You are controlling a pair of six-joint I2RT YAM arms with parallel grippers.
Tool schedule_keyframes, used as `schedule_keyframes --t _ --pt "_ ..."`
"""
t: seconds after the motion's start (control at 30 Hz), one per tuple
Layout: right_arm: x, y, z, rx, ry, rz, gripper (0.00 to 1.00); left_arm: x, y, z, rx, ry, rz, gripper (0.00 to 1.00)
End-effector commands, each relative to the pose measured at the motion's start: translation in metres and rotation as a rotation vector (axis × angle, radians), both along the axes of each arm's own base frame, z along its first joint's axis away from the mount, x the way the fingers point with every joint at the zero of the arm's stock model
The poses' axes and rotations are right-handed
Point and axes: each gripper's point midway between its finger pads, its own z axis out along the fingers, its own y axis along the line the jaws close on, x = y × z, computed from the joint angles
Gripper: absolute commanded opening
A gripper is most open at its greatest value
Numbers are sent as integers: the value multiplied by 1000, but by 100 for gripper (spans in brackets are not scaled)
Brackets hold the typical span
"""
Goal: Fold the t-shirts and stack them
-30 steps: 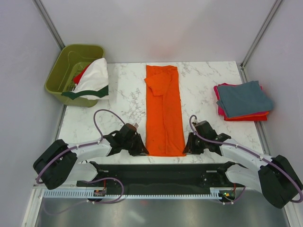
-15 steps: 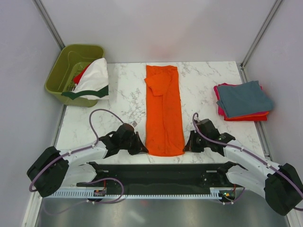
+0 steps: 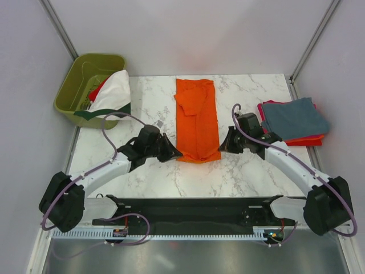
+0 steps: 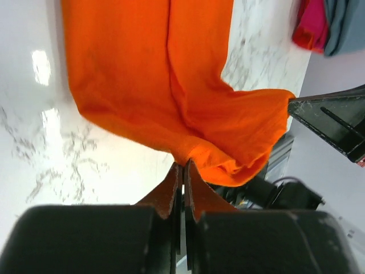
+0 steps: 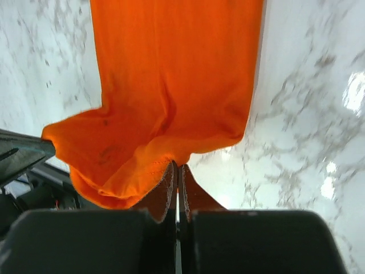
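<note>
The orange t-shirt lies as a long strip down the middle of the marble table. Its near end is lifted off the table and sags between both grippers. My left gripper is shut on its near left corner, seen in the left wrist view. My right gripper is shut on its near right corner, seen in the right wrist view. A folded stack, slate blue-grey t-shirt over magenta and red ones, sits at the right. A white t-shirt with dark green trim hangs over the bin's edge, a red one behind it.
The olive-green bin stands at the back left corner of the table. Bare marble lies between the arms' bases and the lifted shirt end. Grey walls close in the table on the left, back and right.
Both grippers have moved away from the near edge toward the back, carrying the orange shirt's near end up and over the strip. The shirt's visible length has shortened.
</note>
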Motion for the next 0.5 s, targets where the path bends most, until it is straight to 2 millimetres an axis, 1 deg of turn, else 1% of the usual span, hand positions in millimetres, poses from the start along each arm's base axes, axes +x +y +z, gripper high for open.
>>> schedule_keyframes --t 0.0,0.03,0.07,0.1,0.13,0.17,0.2,0.23,0.27,0.3,0.33,0.37,0.4,0.43,0.47 --pt "49 -11 21 -25 -91 -33 0 39 3 9 32 -47 34 2" --pt "63 -10 22 -32 -87 -42 0 51 9 10 36 -49 62 2" --pt "71 -12 22 -34 -89 -48 0 62 7 17 28 -63 73 2" --pt "81 -16 23 -37 -94 -65 0 70 8 16 30 -60 80 2" --pt "94 -14 24 -37 -93 -67 0 81 12 8 39 -38 97 2" --pt "101 -15 23 -39 -93 -72 0 92 10 13 30 -46 103 2" --pt "111 -18 14 -53 -72 -84 0 99 10 13 26 -47 112 2" --pt "123 -16 23 -45 -94 -87 0 108 13 2 38 -21 126 2" --pt "130 -15 22 -44 -90 -90 0 119 12 9 28 -33 133 2" --pt "137 -17 20 -44 -86 -94 0 125 12 8 28 -31 140 2" --pt "148 -13 19 -41 -81 -93 0 133 14 -2 37 -8 150 2" --pt "154 -12 16 -39 -76 -94 0 144 13 5 29 -26 159 2" --pt "160 -11 7 -38 -53 -93 0 150 12 3 32 -22 163 2" --pt "168 -10 13 -31 -65 -98 0 157 13 3 32 -24 172 2" --pt "174 -9 11 -32 -63 -102 0 167 10 -1 34 -18 174 2"
